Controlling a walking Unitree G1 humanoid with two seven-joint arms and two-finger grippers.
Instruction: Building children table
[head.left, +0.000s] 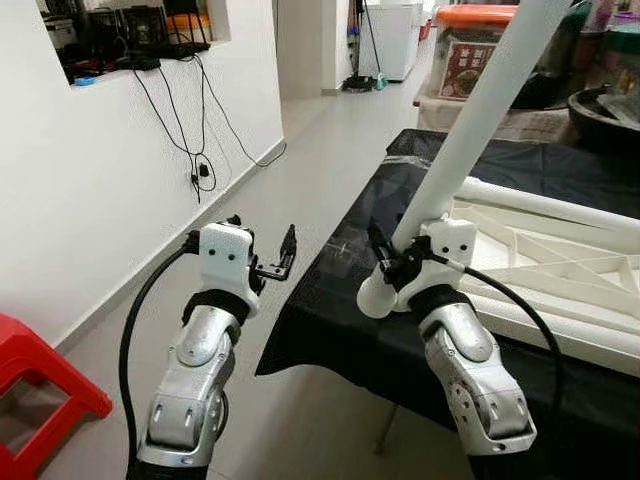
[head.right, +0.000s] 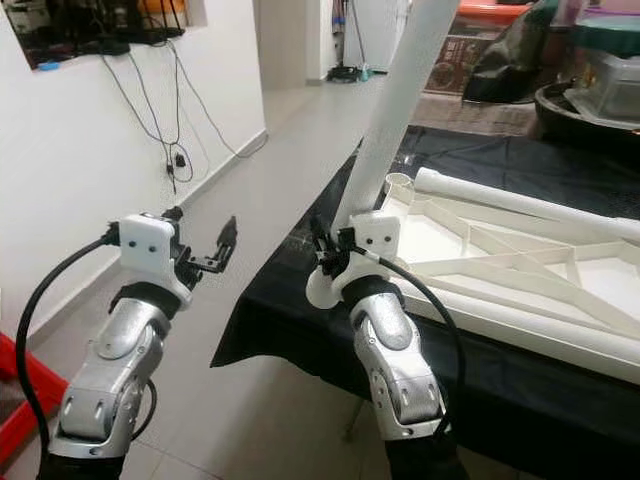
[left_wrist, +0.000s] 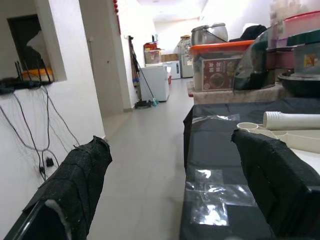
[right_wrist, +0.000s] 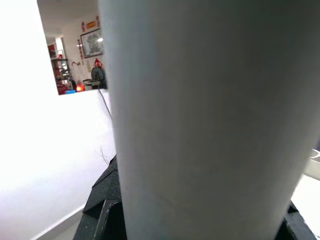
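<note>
A long white table leg (head.left: 480, 110) slants up and to the right, and my right gripper (head.left: 385, 262) is shut on its lower end above the table's near corner. This leg (right_wrist: 200, 115) looms very close in the right wrist view. The white tabletop (head.left: 560, 270) lies upside down on the black-covered table (head.left: 340, 320), ribs showing, with a round socket (head.right: 398, 182) at its near corner. A second white leg (head.left: 550, 205) lies along its far edge. My left gripper (head.left: 280, 262) hangs open and empty over the floor, left of the table; its padded fingers (left_wrist: 75, 185) point down the corridor.
A red stool (head.left: 35, 380) stands at the lower left. Cables (head.left: 200, 170) dangle down the white wall on the left. Behind the table are an orange-lidded box (head.left: 475, 45) and dark pots. The corridor floor runs to a white appliance (head.left: 390, 35).
</note>
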